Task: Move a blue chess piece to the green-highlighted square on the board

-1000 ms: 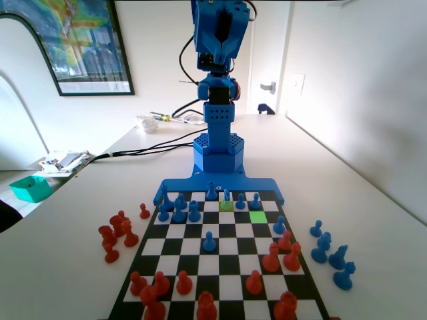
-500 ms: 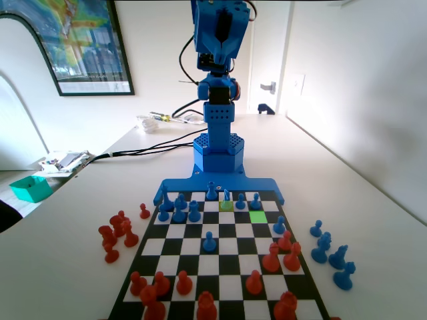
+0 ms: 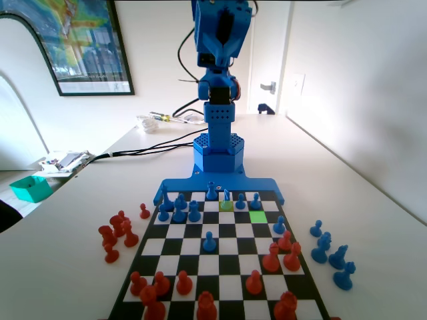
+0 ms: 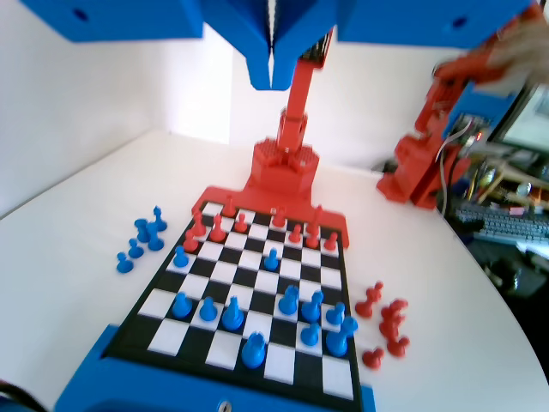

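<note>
**Blue arm raised at far end of board**

Standing upright at top centre: blue arm (image 3: 219, 80), above the board (image 3: 220, 257). Green-highlighted square (image 3: 257, 217) right of centre, bare. Just up and left of it, on a duller olive square (image 3: 227, 205): the blue chess piece (image 3: 226, 196). Red pieces (image 3: 117, 233) lower left, off the board; blue pieces (image 3: 331, 252) off its right edge.

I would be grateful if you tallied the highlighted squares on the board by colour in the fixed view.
bright green square: 1
olive yellow-green square: 1
Total: 2
</note>
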